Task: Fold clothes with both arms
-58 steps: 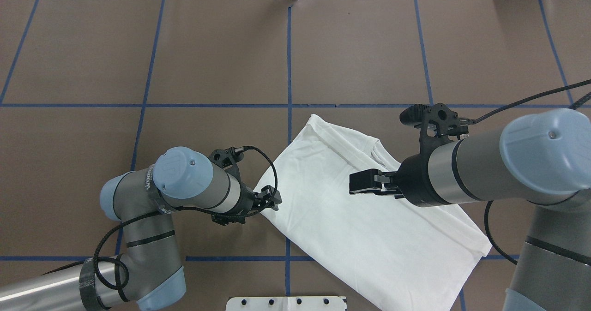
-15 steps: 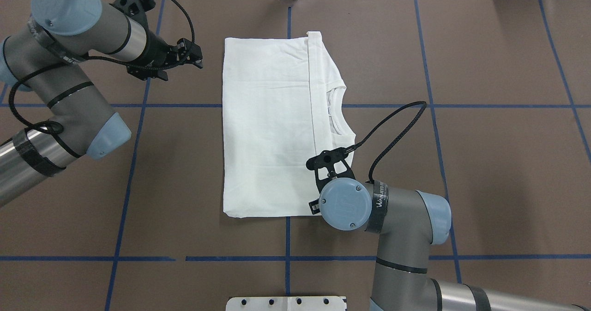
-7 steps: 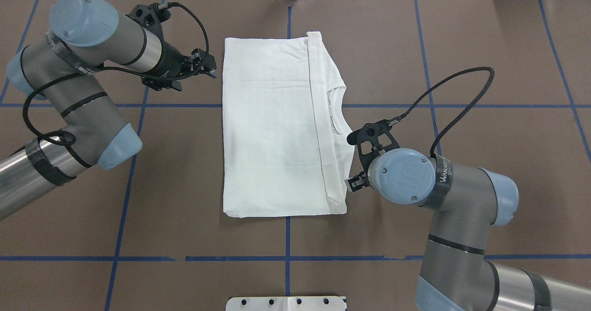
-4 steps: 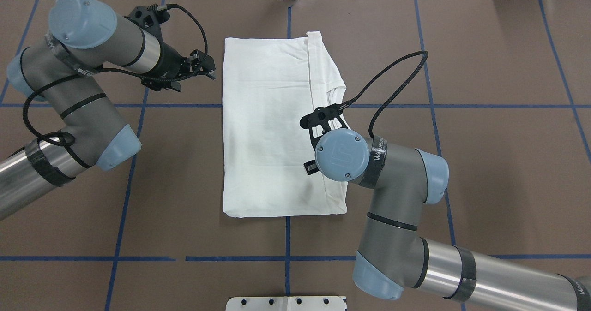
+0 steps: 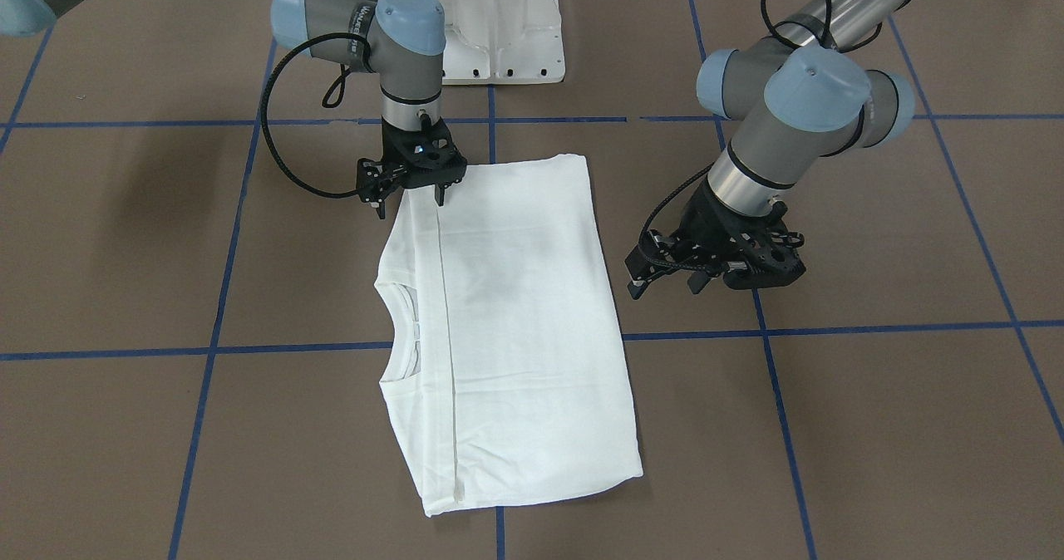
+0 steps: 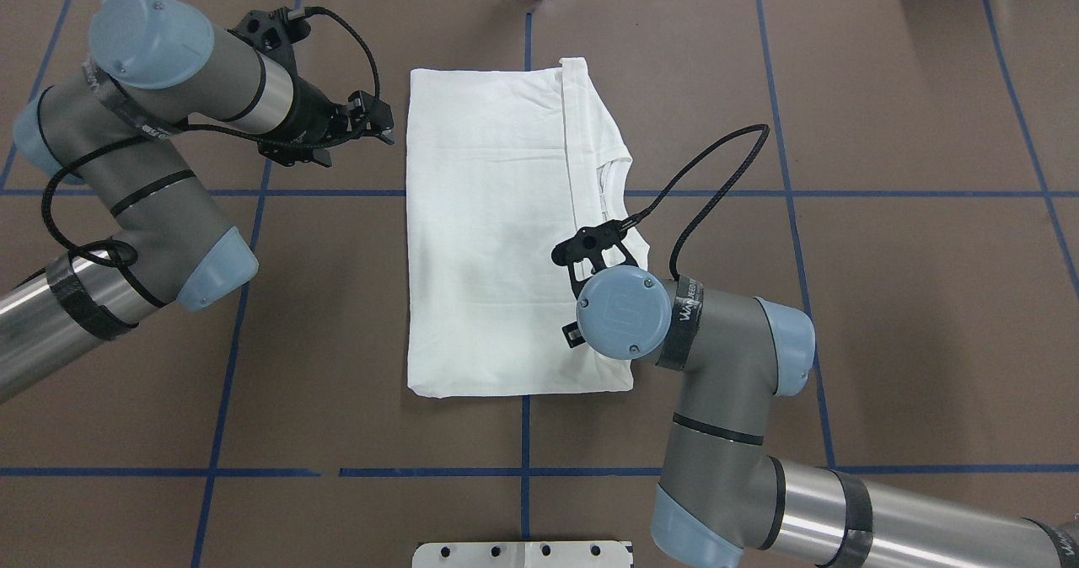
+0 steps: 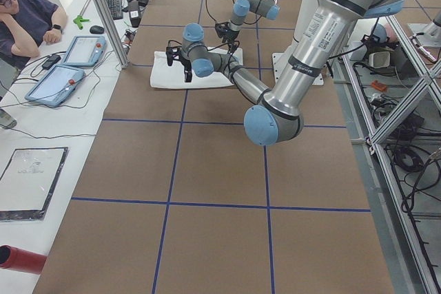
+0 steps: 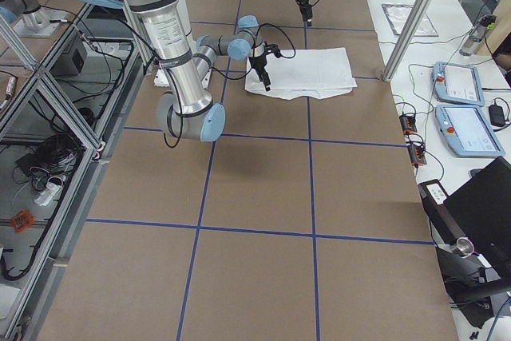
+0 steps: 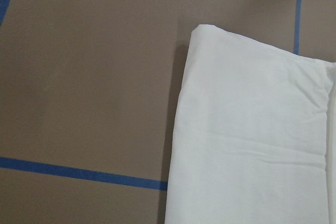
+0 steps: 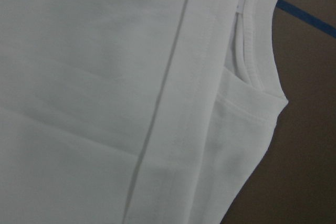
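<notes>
The white T-shirt [image 6: 489, 231] lies folded into a flat rectangle on the brown table, its ribbed neck [image 6: 611, 201] showing along the right side. From the front, the shirt [image 5: 515, 319] has my right gripper [image 5: 410, 201] open over its corner nearest the robot, one finger on each side of the folded hem. My left gripper [image 5: 665, 284] hangs open just off the shirt's left edge, holding nothing. Overhead, the left gripper [image 6: 383, 125] sits beside the far left corner. The right wrist view shows the neck [image 10: 252, 51] and the hem seam.
The white pedestal base [image 6: 523, 554] stands at the table's near edge. Blue tape lines [image 6: 523, 471] grid the brown table top. A seated person [image 7: 27, 18] and tablets [image 7: 58, 84] are at the far side.
Over the last second the right arm swung from beside the shirt's right edge onto it, then slid toward the robot along the hem. The left arm has hardly moved.
</notes>
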Available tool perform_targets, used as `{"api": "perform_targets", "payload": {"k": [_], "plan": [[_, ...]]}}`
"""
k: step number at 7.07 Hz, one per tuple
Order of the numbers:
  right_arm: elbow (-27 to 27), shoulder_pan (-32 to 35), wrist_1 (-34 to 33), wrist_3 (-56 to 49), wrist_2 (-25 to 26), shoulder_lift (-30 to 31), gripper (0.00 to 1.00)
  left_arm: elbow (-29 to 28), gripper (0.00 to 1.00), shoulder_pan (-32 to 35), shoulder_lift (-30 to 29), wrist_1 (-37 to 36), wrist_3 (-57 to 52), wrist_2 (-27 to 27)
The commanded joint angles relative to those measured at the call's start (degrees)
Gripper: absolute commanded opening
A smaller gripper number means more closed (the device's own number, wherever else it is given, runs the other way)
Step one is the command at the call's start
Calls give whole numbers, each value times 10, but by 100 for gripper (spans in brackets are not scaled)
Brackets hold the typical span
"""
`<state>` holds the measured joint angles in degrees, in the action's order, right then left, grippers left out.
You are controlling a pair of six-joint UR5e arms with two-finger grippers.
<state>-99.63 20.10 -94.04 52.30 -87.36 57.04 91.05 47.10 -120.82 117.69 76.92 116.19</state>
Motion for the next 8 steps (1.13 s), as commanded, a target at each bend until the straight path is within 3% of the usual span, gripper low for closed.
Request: {"api": "perform_targets", "payload": {"k": [1,8], "plan": [[-6,-10,0,2,0,3,100,0,100,0,0,0,0,0],[-42,-16,0,3,-7,58,100,-1,100,-1,-2,0,4,0]]}}
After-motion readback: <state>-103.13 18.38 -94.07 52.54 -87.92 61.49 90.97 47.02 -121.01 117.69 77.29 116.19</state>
